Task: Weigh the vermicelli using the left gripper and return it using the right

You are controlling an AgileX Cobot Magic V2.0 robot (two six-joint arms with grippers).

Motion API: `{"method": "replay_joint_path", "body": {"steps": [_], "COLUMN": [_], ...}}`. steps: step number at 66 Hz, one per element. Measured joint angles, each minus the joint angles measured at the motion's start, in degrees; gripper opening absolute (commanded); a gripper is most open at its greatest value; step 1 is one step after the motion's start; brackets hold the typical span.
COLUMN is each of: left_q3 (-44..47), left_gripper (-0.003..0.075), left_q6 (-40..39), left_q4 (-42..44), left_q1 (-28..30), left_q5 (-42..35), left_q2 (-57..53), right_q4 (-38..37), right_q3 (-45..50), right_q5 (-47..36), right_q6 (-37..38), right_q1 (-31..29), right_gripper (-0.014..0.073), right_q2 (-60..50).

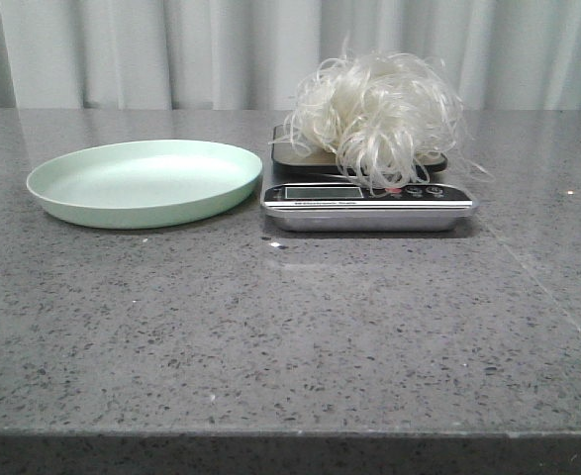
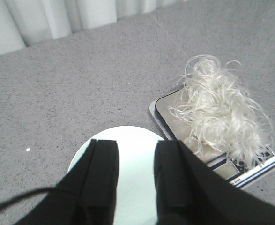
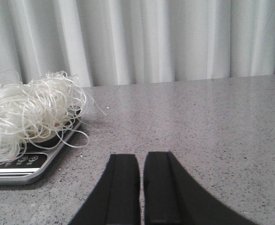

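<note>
The vermicelli (image 1: 379, 114), a fluffy white tangle of thin strands, rests on the platform of a silver kitchen scale (image 1: 369, 208), with some strands hanging over the display. To its left sits an empty pale green plate (image 1: 146, 183). Neither gripper appears in the front view. In the left wrist view my left gripper (image 2: 137, 145) hangs open over the plate (image 2: 123, 132), holding nothing, with the vermicelli (image 2: 221, 117) off to one side. My right gripper (image 3: 142, 157) is shut and empty above bare tabletop, apart from the scale (image 3: 20, 171) and the vermicelli (image 3: 29, 112).
The grey speckled stone tabletop (image 1: 290, 336) runs to a front edge near the camera. A pale curtain (image 1: 171, 49) closes off the back of the table.
</note>
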Motion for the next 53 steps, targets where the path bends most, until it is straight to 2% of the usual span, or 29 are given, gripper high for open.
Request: {"method": "replay_joint_path", "body": {"steps": [23, 36, 53], "left_q3": [25.9, 39.5, 54.1], "left_gripper": [0.0127, 0.0127, 0.0127], "left_q6": [0.9, 2.1, 2.1], "left_q4": [0.0, 0.0, 0.0], "left_q1": [0.0, 0.0, 0.0], "left_q5": [-10.1, -16.9, -20.2], "left_q2": [-24.6, -41.3, -60.2], "right_q4": [0.0, 0.0, 0.0], "right_q3": [0.0, 0.0, 0.0], "right_q5": [0.0, 0.0, 0.0], "right_q6": [0.0, 0.0, 0.0], "right_q1": [0.0, 0.0, 0.0], "right_gripper": [0.0201, 0.0201, 0.0201], "right_q2": [0.0, 0.0, 0.0]}}
